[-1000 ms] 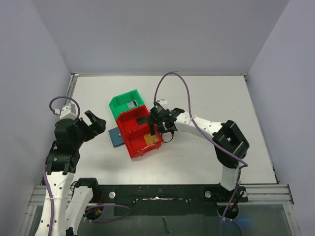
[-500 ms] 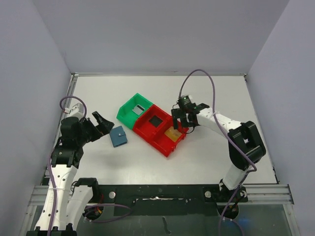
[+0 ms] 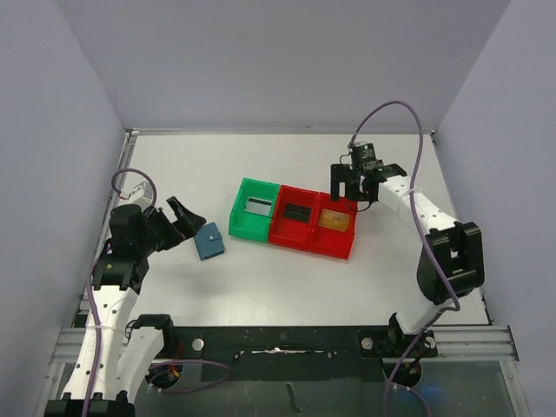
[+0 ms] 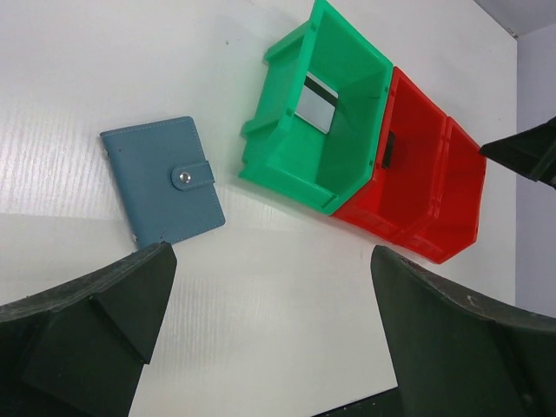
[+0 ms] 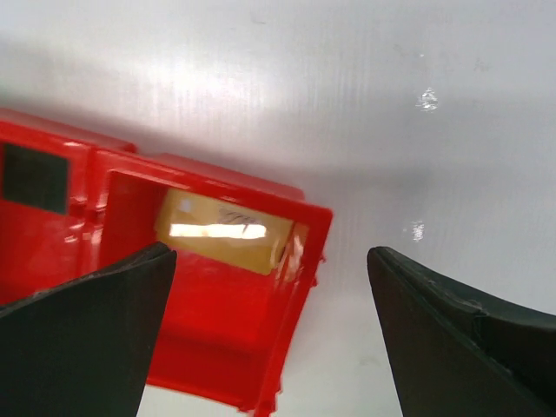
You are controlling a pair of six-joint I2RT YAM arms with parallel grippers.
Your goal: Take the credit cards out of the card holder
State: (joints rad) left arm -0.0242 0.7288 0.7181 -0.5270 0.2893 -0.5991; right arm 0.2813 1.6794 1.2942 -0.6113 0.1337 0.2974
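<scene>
Your matte, stitched blue card holder (image 4: 161, 181) lies snapped shut on the table (image 4: 69, 69) before your spread left gripper (image 4: 271, 256); your right gripper (image 5: 269, 252) gapes over the glossy red bin's (image 5: 224, 177) yellow card (image 5: 219, 231).

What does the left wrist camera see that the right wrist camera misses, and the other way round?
Only the left wrist view shows the blue wallet, shut and lying flat on the table, and the green bin with a grey card inside. Only the right wrist view shows the yellow card lying in the end compartment of the red bin. Both show the red bin and the white table.
</scene>
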